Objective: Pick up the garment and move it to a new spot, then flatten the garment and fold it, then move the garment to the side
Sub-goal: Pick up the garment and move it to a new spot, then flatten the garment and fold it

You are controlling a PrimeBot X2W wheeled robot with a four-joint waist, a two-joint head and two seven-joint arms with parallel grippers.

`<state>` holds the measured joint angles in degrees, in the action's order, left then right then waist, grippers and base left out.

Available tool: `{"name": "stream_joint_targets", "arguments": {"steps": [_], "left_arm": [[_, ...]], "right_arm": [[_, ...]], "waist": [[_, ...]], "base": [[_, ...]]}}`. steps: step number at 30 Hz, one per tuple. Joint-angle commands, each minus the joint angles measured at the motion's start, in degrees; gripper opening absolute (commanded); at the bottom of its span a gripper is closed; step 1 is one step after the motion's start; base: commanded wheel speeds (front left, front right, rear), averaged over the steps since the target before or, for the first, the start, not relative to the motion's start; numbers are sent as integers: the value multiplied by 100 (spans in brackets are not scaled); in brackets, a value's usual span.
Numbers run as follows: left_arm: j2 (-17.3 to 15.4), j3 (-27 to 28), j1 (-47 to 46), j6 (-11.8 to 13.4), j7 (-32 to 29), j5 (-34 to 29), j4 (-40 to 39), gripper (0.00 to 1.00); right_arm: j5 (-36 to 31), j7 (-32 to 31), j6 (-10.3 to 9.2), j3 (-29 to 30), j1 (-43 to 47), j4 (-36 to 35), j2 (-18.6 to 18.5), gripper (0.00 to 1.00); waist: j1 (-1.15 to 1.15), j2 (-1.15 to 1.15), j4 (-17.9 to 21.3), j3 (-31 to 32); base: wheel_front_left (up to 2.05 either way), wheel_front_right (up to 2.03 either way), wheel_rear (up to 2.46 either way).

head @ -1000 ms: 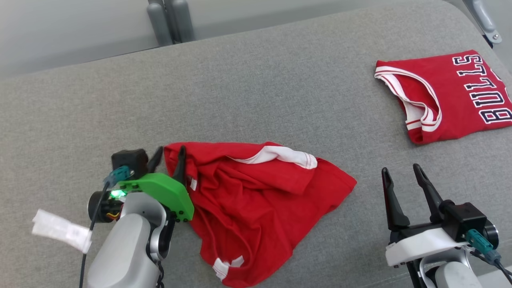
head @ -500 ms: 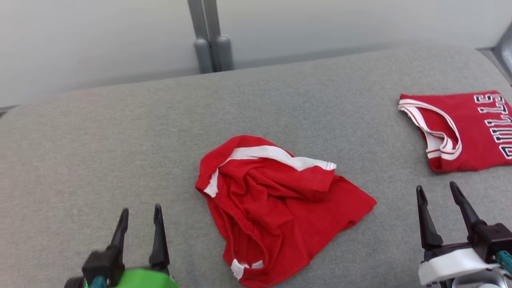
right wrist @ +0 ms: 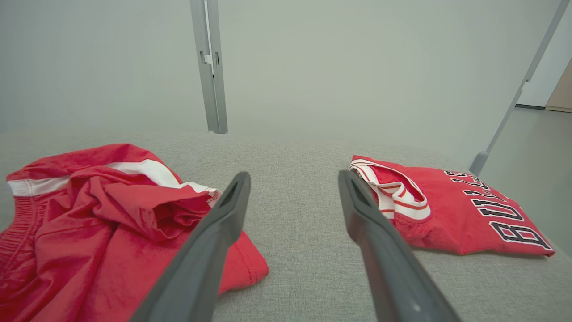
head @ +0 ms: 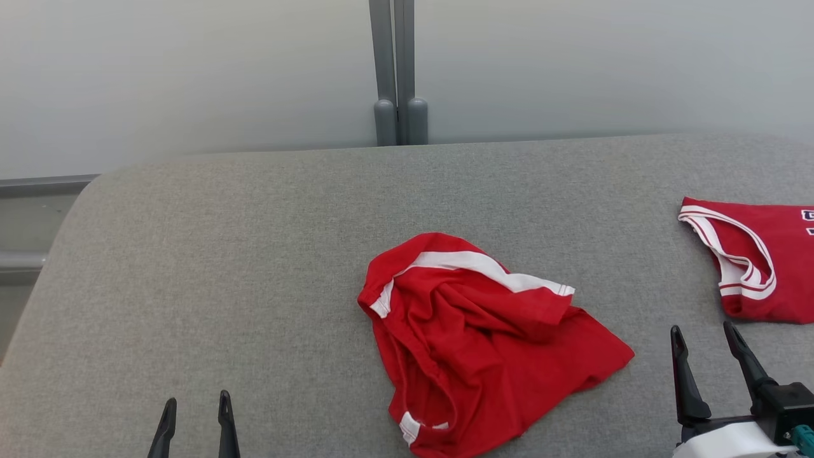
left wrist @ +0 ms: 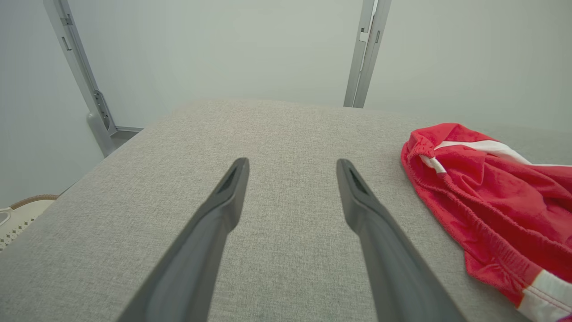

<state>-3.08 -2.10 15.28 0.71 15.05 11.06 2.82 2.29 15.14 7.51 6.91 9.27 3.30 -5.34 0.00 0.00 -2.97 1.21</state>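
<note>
Flattening, I reckon, means my wide, empty left pincer (head: 197, 407) and right pincer (head: 702, 334) pulling the crumpled garment's (head: 489, 343) opposite edges apart.

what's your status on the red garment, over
Left gripper open, right gripper open, both empty. Red garment crumpled on the grey cushion between them, not yet flattened. Folded jersey apart on the right, not blocking.

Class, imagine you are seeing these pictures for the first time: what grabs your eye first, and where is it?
The crumpled red shorts with white stripes, heaped in the middle of the grey cushion, stand out first. Next comes the folded red Bulls jersey lying flat at the cushion's right edge. The left gripper and right gripper hover open and empty at the near corners.
</note>
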Motion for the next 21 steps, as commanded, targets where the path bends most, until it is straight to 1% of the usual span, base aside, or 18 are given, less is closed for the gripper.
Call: {"name": "stream_joint_targets", "arguments": {"steps": [1, 3, 7, 14, 21], "left_arm": [[7, 51, 6, -56, 15, -39, 3, 100], [13, 97, -57, -113, 15, -72, 26, 100], [17, 149, -152, -134, 15, -16, 47, 100], [18, 122, -176, -75, 15, 76, 9, 100], [17, 69, -212, -77, 15, 112, 10, 100]], "right_arm": [[-47, -1, -4, 0, 36, 12, 6, 100], [-43, -1, -4, -17, 0, 18, 9, 100], [-36, -1, -4, -60, -52, 26, 2, 100], [-26, -1, -4, -106, -67, 36, 6, 100], [15, -1, -4, -146, -94, 35, 15, 100]], "waist": [[0, 0, -36, 27], [0, 0, -36, 18], [0, 0, -24, 7], [0, 0, 38, 8], [0, 0, 77, -39]], "base": [[0, 0, 0], [0, 0, 0], [0, 0, 0], [0, 0, 0], [0, 0, 0]]}}
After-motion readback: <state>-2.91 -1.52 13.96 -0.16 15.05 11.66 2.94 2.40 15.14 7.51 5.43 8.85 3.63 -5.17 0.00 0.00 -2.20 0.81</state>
